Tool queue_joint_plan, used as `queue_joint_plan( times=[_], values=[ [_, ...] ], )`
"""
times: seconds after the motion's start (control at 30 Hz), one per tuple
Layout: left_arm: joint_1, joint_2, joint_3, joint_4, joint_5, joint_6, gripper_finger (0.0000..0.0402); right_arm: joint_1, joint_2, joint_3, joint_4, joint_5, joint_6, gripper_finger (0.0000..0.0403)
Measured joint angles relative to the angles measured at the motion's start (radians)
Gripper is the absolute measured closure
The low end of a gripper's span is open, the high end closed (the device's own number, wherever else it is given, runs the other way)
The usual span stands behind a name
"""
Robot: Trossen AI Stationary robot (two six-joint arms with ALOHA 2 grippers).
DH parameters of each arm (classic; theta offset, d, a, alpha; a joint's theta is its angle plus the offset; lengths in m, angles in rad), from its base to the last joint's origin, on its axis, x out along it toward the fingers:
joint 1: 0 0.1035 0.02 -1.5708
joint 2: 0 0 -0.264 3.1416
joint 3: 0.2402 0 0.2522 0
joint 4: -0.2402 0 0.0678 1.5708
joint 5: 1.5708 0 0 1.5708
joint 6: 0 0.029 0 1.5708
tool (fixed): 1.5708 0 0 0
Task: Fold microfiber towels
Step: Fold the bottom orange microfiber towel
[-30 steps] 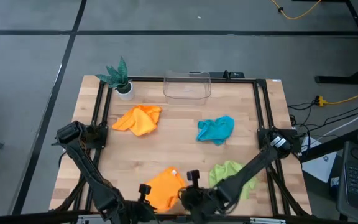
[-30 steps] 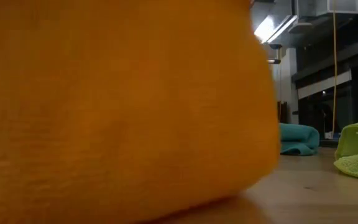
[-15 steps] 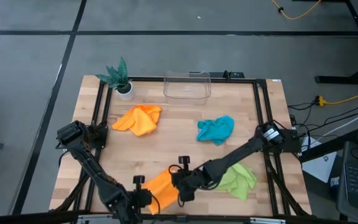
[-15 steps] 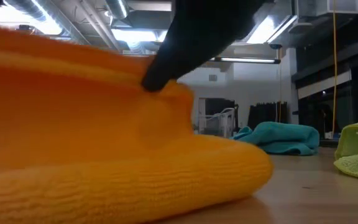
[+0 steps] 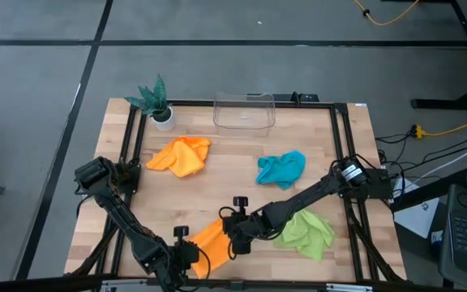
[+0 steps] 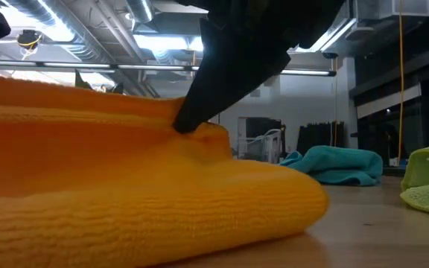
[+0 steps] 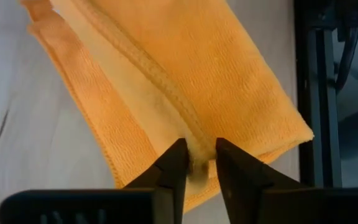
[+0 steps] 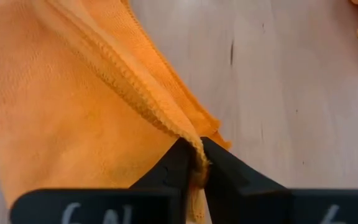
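Observation:
An orange towel (image 5: 212, 240) lies folded over near the table's front edge, stretched between my two grippers. My left gripper (image 5: 186, 251) is slightly open and opening at its near-left end and my right gripper (image 5: 235, 234) is shut on its far-right end. In the low view the towel (image 6: 125, 201) fills the foreground, with a dark finger (image 6: 199, 104) coming down onto its top. A second orange towel (image 5: 181, 156), a teal towel (image 5: 282, 169) and a lime green towel (image 5: 305, 231) lie crumpled on the table, untouched. My left gripper has the towel's hemmed edge (image 7: 188, 138) between its two fingers, where more than one layer meets near a corner. The towel lies on the table beyond the fingers, without slack wrinkles. My right gripper pinches the stitched edges (image 8: 188, 140) of the folded towel between its two fingers, several layers together at a corner. The towel runs away from the fingers over the table.
A green plant in a white pot (image 5: 156, 101) stands at the far left corner. A clear plastic container (image 5: 244, 111) stands at the middle of the far edge. A black frame (image 5: 337, 146) runs along the table's sides. Bare wood shows in the middle.
My right gripper has gone toward the table's far edge and a little left, holding the towel's end. The orange towel, which had filled the low view, has come down and now lies low, drawn out between the grippers. My left gripper has shifted slightly left.

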Motion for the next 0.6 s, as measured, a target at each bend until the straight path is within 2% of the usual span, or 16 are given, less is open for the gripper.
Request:
queue_joint_plan(
  times=[0.17, 0.27, 0.37, 0.6],
  values=[
    [0.0, 0.0, 0.0, -0.002, 0.014, 0.0, 0.0293, -0.009, 0.0, 0.0, 0.01, -0.035, -0.019, 0.0323],
    [0.0, -0.002, 0.0, -0.01, 0.017, 0.0, 0.0287, -0.013, 0.0, 0.0, 0.02, -0.076, -0.024, 0.0286],
    [0.0, -0.017, 0.0, -0.045, 0.017, -0.004, 0.0286, -0.016, 0.0, 0.0, 0.031, -0.073, -0.027, 0.0247],
    [0.0, -0.106, 0.0, -0.173, 0.009, -0.123, 0.0286, -0.025, 0.0, 0.035, 0.033, -0.07, -0.052, 0.0184]
  ],
)
